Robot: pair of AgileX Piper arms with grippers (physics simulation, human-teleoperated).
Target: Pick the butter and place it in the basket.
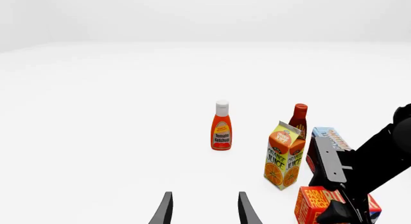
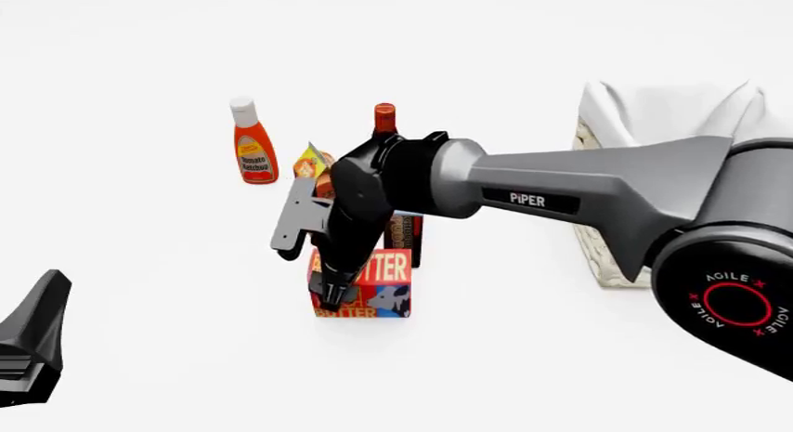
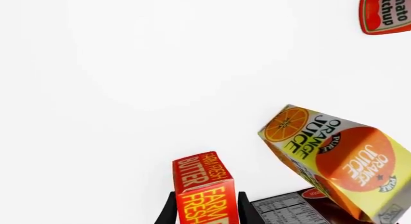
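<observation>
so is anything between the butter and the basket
Nothing visible on the table stands between them. The butter sits between the right pincer's fingers, and the table toward the basket looks bare; the other groceries stand behind the butter.

butter (image 2: 371,288) before juice carton (image 2: 312,164), basket (image 2: 619,172) right

The right arm (image 2: 595,195) reaches in from the right edge of the front view to mid-frame, wrist bent downward. Its gripper (image 2: 337,288) points down at centre, fingers (image 3: 168,210) parted and straddling the butter (image 3: 202,188), one each side. The left gripper (image 2: 32,344) sits at the lower left corner of the front view, its fingers (image 1: 163,210) spread with nothing between them.
</observation>
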